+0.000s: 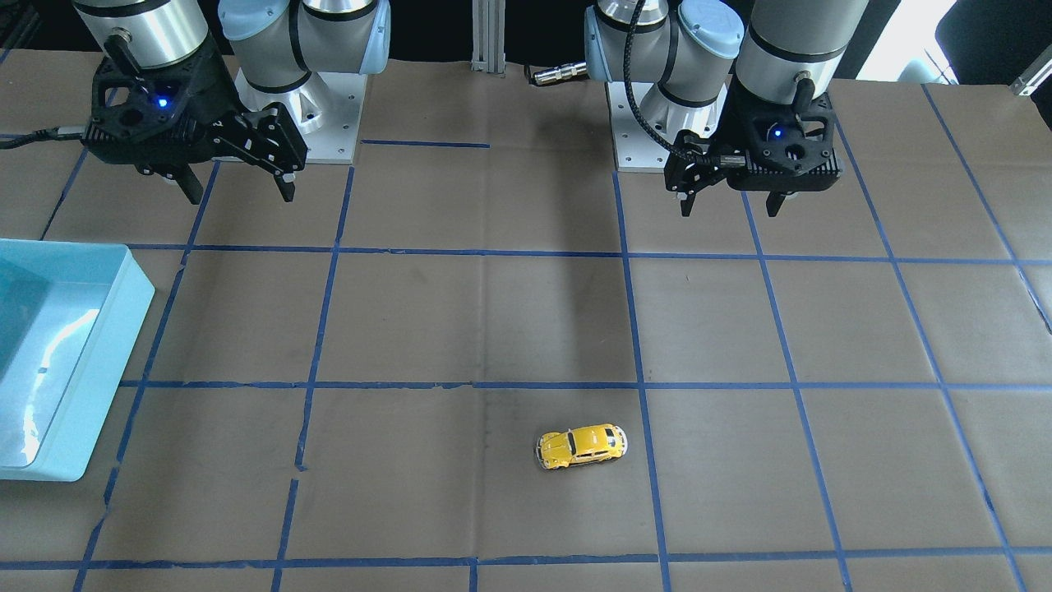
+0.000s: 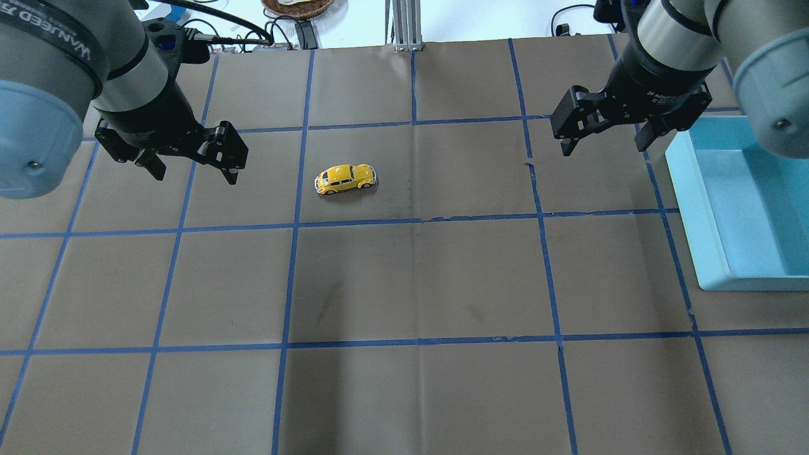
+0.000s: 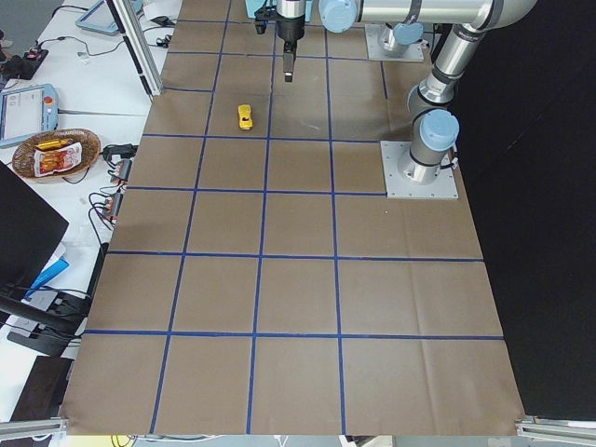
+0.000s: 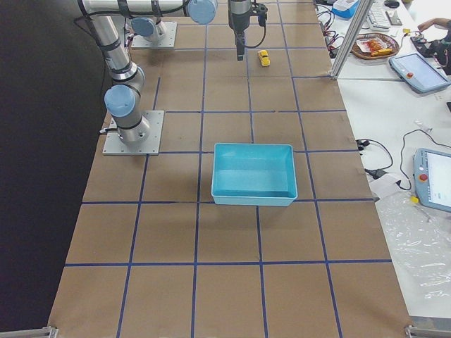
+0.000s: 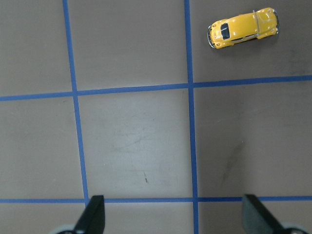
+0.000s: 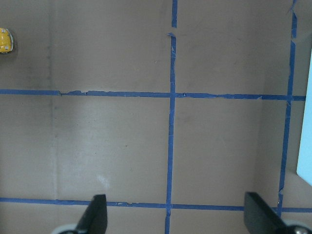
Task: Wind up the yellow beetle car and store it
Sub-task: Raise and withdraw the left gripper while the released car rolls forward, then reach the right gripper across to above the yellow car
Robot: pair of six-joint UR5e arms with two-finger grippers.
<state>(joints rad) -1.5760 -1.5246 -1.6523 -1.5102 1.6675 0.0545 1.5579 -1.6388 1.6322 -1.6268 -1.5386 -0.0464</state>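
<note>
Currently the small glossy yellow toy Beetle car (image 2: 346,179) sits on its wheels on the desk (image 2: 411,284), a flat top under matte brown paper gridded with blue tape. It is in the half toward the far edge from the robot, a bit left of centre, with its long axis roughly parallel to that edge. Rounded body, dark windows, silver bumpers.

Left end effector (image 2: 193,167): black, two straight fingers spread wide, holding nothing. It hovers above the desk beside the car on the robot's left, with only bare paper and one tape line between them.

Right end effector (image 2: 605,146): same build, also wide open and empty. It hangs above the desk just beside the light blue rectangular plastic bin (image 2: 746,281).

The bin has smooth walls and an open top. It sits on the robot's right, well apart from the car.

An aluminium extrusion post (image 2: 404,25) stands at the far edge.
</note>
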